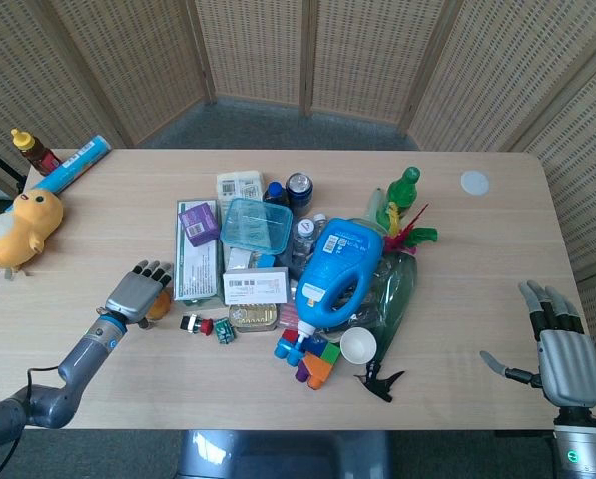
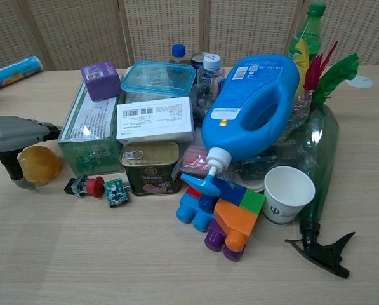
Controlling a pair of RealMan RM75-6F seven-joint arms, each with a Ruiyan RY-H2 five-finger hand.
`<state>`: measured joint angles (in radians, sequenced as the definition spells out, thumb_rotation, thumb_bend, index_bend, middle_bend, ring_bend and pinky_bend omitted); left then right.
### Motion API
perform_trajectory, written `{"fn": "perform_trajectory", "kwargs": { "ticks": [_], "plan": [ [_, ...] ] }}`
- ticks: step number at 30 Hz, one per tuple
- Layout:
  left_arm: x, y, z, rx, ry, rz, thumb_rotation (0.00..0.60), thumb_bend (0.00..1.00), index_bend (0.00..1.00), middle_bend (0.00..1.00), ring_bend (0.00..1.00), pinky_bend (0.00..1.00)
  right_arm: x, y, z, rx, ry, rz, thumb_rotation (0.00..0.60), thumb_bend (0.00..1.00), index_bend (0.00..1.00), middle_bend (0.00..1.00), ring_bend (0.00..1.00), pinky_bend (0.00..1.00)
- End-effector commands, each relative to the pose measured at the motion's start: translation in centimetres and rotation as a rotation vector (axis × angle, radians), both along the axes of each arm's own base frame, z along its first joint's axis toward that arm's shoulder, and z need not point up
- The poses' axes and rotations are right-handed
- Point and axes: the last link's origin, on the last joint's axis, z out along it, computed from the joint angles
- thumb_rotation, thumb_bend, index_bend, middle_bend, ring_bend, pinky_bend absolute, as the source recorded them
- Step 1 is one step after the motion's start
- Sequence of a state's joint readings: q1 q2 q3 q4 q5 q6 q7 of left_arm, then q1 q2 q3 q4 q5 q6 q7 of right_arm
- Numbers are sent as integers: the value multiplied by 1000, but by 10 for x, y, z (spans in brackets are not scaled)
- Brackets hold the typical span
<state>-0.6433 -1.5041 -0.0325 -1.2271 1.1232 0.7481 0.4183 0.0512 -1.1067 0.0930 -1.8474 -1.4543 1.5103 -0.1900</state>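
On the table [image 1: 98, 200], beside the green box [image 2: 81, 136], the orange ball [image 2: 42, 165] is covered by the left hand [image 1: 138, 290], whose fingers are spread and not yet closed, so a grab seems started and needs closing; the right hand [image 1: 562, 351] is held open, apart.

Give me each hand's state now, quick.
Left hand: over the orange ball, open, not yet gripping.
Right hand: open, holding nothing.
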Motion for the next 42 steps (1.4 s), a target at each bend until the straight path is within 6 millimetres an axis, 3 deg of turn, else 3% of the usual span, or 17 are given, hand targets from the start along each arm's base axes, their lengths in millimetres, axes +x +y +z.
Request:
{"fn": "perform_trajectory", "kwargs": {
  "ticks": [1,11,15,19,25,36,42],
  "plan": [
    [-1,-1,-2,1,16,-4,600,0,0,0,0,229,0,0,0,-1,0,-1,364,0,0,0,0,0],
    [-1,-4,-13,34,54,-53,600,0,171,17,21,351,0,0,0,0,1,-2,362,0,0,0,0,0],
    [2,-5,-17,57,51,-75,600,0,386,254,215,470,0,0,0,1,0,-1,361,0,0,0,0,0],
    [1,-5,-18,71,65,-96,600,0,469,365,285,487,0,0,0,-1,0,-1,365,0,0,0,0,0],
    [-3,-6,-17,85,86,-108,600,0,672,575,411,508,-1,0,0,0,1,0,365,0,0,0,0,0],
    [1,-6,-16,101,58,-114,600,0,798,695,516,597,0,0,-1,4,5,1,363,0,0,0,0,0],
    [16,-3,3,131,-3,-120,600,0,810,699,531,603,0,0,-1,3,5,1,361,0,0,0,0,0]
  ]
}}
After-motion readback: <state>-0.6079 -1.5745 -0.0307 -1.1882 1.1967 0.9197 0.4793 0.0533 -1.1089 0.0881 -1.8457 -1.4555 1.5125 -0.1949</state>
